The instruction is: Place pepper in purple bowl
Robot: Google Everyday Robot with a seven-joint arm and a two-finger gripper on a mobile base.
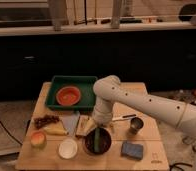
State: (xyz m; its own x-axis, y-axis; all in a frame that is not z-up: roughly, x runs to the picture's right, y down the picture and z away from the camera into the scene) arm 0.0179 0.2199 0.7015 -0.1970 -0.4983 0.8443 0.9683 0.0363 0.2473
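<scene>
The purple bowl (108,145) stands near the front middle of the wooden table. The slim green pepper (97,139) leans in it, one end down inside the bowl and the other rising toward the gripper. My gripper (98,128) hangs right above the bowl's back rim, at the pepper's upper end, at the tip of the white arm (141,102) that reaches in from the right. I cannot tell whether it still holds the pepper.
A green tray (88,82) at the back holds an orange bowl (68,95). Left of the purple bowl lie a white bowl (67,148), a yellow piece (55,131), grapes (45,120) and a peach-coloured fruit (38,139). A metal cup (136,125) and a blue sponge (132,150) sit to the right.
</scene>
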